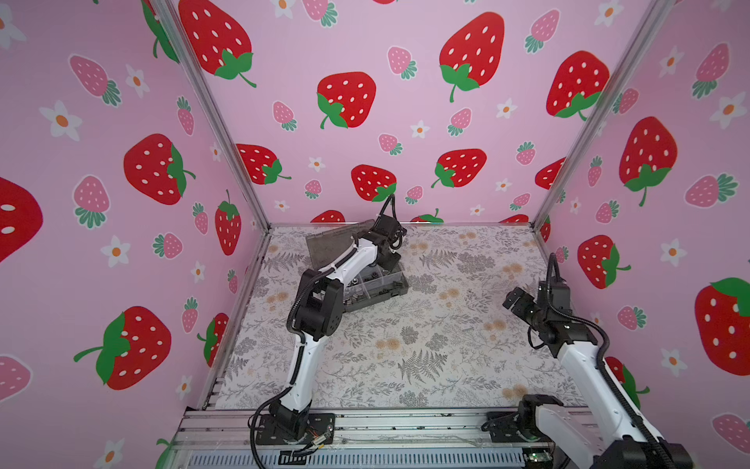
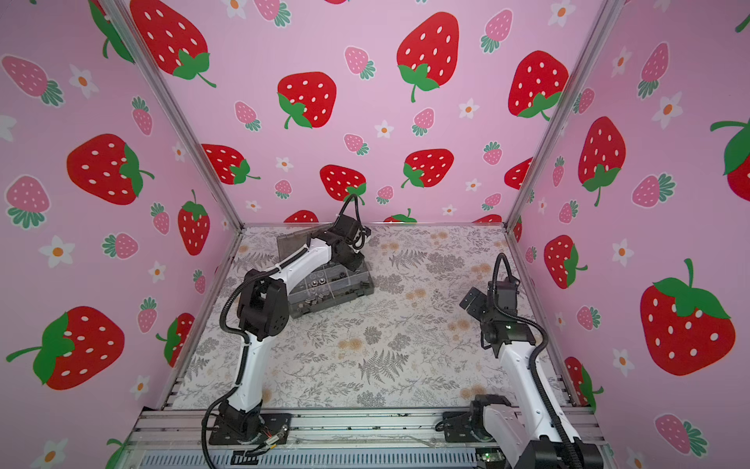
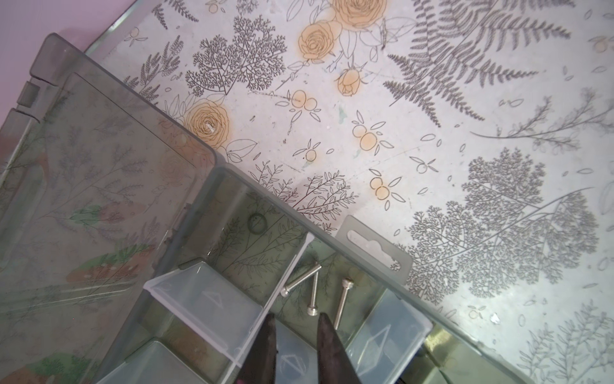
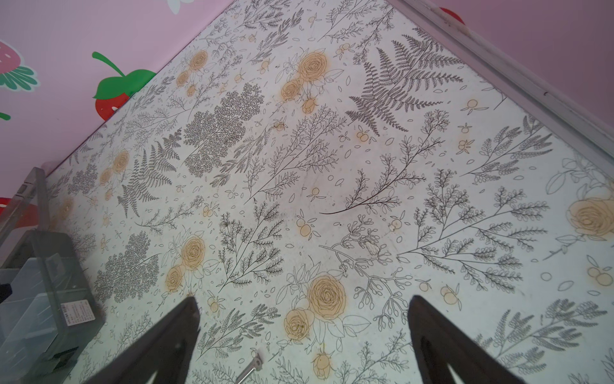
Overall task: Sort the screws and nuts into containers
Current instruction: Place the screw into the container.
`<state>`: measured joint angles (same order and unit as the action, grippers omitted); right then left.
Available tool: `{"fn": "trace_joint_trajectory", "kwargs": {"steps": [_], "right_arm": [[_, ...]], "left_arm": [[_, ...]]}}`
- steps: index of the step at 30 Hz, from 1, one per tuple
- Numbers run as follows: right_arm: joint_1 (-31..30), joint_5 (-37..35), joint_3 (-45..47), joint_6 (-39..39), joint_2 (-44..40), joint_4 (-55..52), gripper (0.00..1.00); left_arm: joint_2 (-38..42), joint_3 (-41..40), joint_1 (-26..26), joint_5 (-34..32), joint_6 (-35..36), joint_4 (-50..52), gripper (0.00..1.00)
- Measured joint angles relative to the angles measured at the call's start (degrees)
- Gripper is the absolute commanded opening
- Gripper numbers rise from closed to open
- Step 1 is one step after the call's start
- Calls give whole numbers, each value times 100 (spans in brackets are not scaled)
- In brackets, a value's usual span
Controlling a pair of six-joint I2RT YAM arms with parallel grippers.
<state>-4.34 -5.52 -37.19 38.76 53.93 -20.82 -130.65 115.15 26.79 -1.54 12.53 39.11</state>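
Nearest me, on the robot's right side, the right tool [image 4: 303,299] hangs low over the table [image 1: 406,365] with its two fingers spread wide and nothing between them. The piece it would go for is the loose silver screw [image 1: 467,329], lying flat on the flowered print just beside that tool, a little toward the middle of the table. From the right wrist view the screw sits back from the fingertips, toward the wrist, roughly between the lines of the two fingers. Its long axis runs slantwise to the line along which they close. I would judge the tool has to draw back and turn somewhat before closing across the shaft. The right arm is plainly the nearer one; the left is well apart from this screw. Further off, the organiser box [image 2: 367,286] stands near the back with its lid [image 1: 328,243] thrown open. The left tool [image 3: 297,317] hovers just over an end compartment, fingers a little apart and gripping nothing I can see. Under it three silver screws [image 3: 313,292] already lie on the compartment floor, close together.
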Motion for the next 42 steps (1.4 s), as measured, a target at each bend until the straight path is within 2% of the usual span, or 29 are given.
{"fn": "trace_joint_trajectory", "kwargs": {"steps": [5,10,12,13,14,15,22,27,31,36,42], "right_arm": [[-404,-149,11,46,120,-11,100],[-986,-348,28,179,437,-9,93],[-1248,-437,31,251,579,-7,90],[-1392,-466,31,313,656,-2,88],[-1499,-485,37,350,719,9,87],[-1631,-507,50,402,796,26,85],[-2258,-627,105,802,1585,85,76],[-2522,-708,105,1038,2044,149,65],[-2621,-732,94,1182,2334,160,62],[-2734,-734,92,1384,2579,166,61],[-2844,-730,92,1565,2601,179,59]], "left_arm": [[490,-420,7,24,-319,-76,43],[1445,-1233,11,-37,-822,-428,60],[1829,-1556,11,-101,-1032,-610,69],[2052,-1757,11,-125,-1178,-693,79],[2227,-1930,11,-149,-1290,-787,84],[2430,-2140,11,-166,-1432,-876,86],[3895,-3762,11,-313,-2376,-1381,90],[4876,-4850,11,-498,-2986,-1574,90],[5637,-5574,9,-667,-3394,-1628,89],[6457,-6242,4,-750,-3764,-1698,89],[6798,-6590,4,-728,-4072,-1729,89]]}}
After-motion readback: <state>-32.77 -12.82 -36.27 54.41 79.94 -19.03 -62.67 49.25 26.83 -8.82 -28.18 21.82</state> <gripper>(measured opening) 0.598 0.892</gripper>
